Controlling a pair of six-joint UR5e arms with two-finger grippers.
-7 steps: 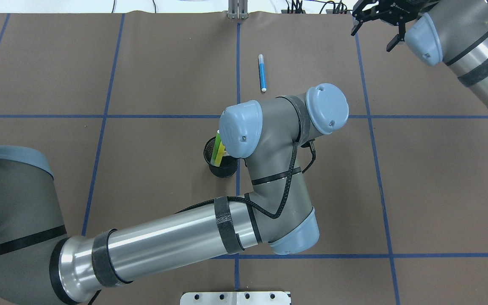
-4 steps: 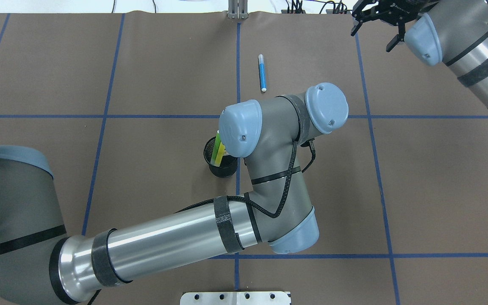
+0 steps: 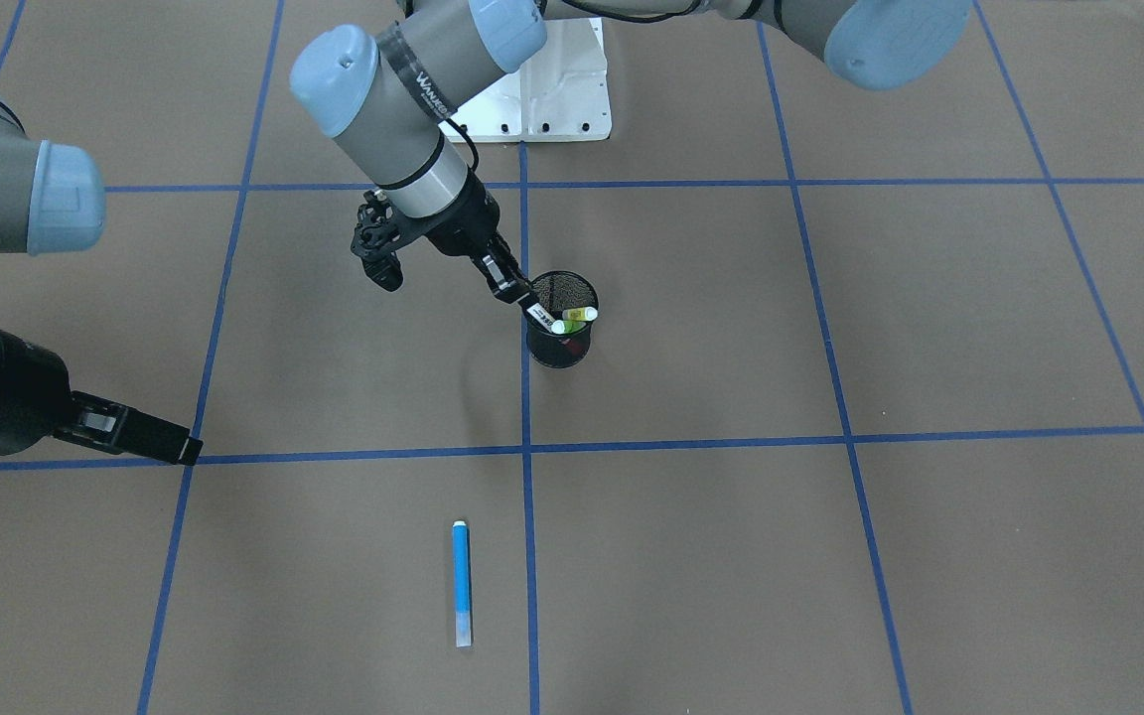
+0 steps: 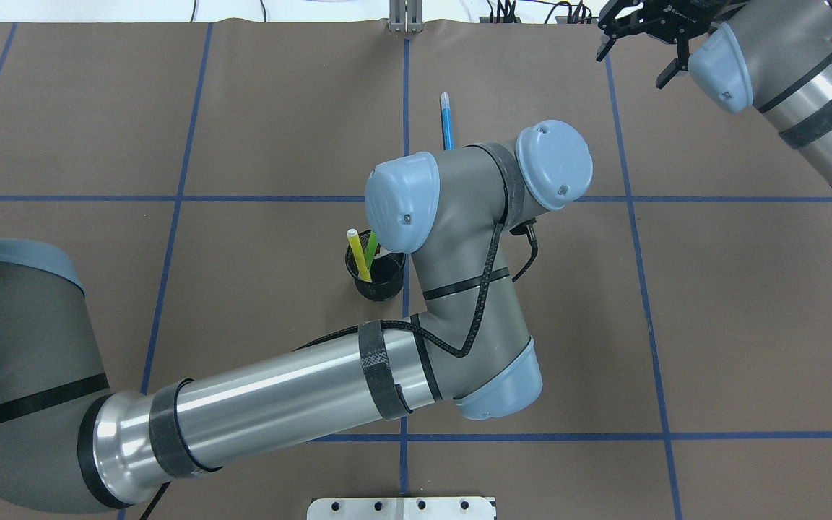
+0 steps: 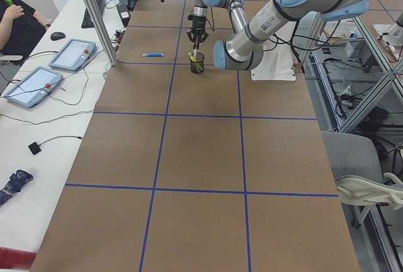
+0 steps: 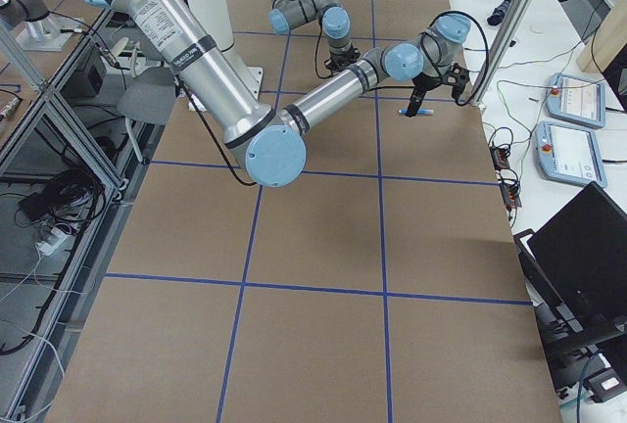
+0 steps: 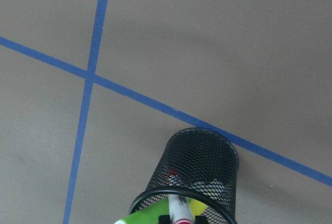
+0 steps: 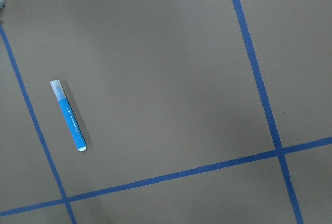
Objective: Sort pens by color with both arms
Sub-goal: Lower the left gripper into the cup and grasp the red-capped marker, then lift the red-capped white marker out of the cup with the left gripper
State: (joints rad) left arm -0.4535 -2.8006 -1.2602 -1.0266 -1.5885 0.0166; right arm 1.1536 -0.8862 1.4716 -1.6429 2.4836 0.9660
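The blue pen point(image 3: 461, 584) lies flat on the brown mat, also in the overhead view point(image 4: 446, 119) and the right wrist view point(image 8: 68, 116). The black mesh cup point(image 3: 560, 350) stands mid-table with the yellow pen point(image 4: 358, 254) and the light green pen point(image 4: 372, 244) leaning in it. My left gripper point(image 3: 530, 306) is at the cup's rim, shut on the white pen with red cap point(image 7: 178, 207), whose lower end is inside the cup point(image 7: 203, 166). The left wrist hides this gripper in the overhead view. My right gripper point(image 4: 634, 65) hangs open and empty at the far right.
Blue tape lines point(image 4: 178, 198) divide the mat into squares. The left arm's elbow and forearm point(image 4: 279, 408) lie over the near middle of the table. The white pedestal base point(image 3: 552, 94) is at the robot's side. Operators' tablets point(image 5: 72, 55) sit beyond the table's far edge.
My left wrist has moved a little toward the far side and now covers the blue pen's near end. The yellow pen now leans out at the cup's left rim. The right gripper is still.
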